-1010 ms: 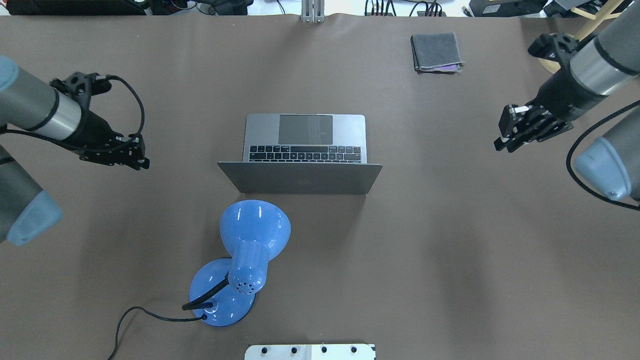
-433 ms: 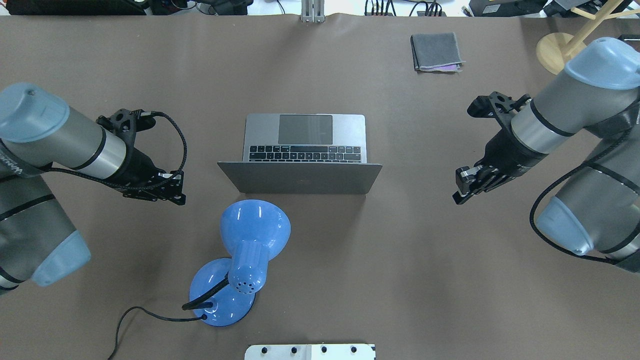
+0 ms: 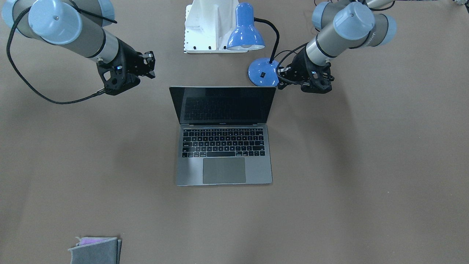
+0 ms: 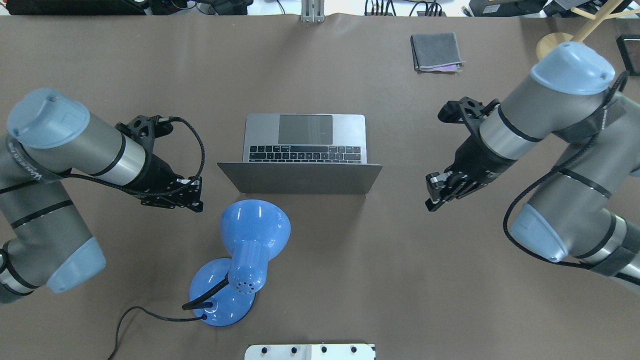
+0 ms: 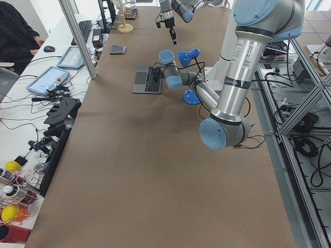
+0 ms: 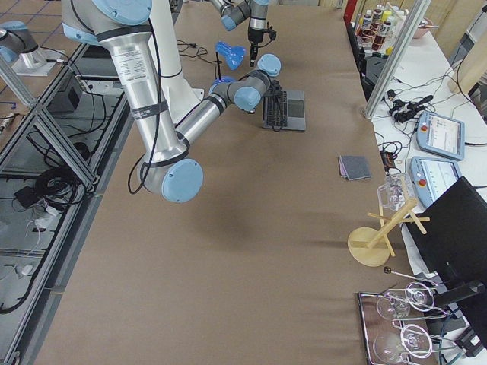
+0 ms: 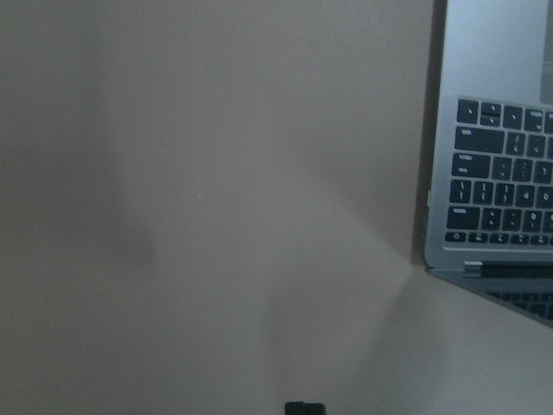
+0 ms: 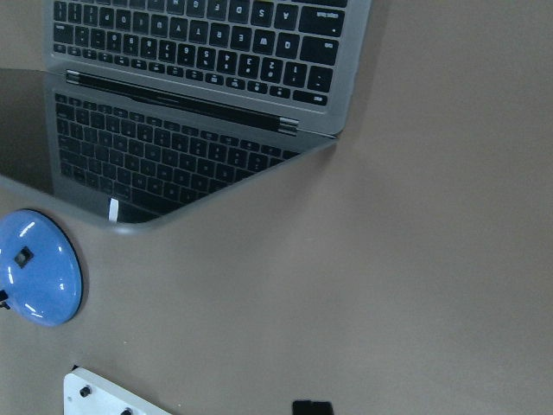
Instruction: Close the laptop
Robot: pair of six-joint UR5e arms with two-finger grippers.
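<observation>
The space-grey laptop [image 4: 305,137] stands open at the table's middle, its lid [image 4: 300,178] upright with its back to the robot and its black screen [image 3: 223,104] facing away. My left gripper [image 4: 195,201] hovers just off the lid's left edge, apart from it, and looks shut and empty. My right gripper [image 4: 431,196] hovers off the lid's right side with a wider gap, and also looks shut and empty. The left wrist view shows the laptop's keyboard corner [image 7: 497,173]. The right wrist view shows the hinge and screen [image 8: 199,52].
A blue desk lamp [image 4: 252,235] with a black cord stands just behind the lid, close to my left gripper. A folded grey cloth [image 4: 436,51] lies at the far right. A wooden stand [image 4: 552,47] is at the far right edge. A white mount plate [image 4: 310,351] is at the near edge.
Both arms have swung inward and nearer the robot, bringing each gripper level with the laptop's lid. The laptop and lamp have not moved.
</observation>
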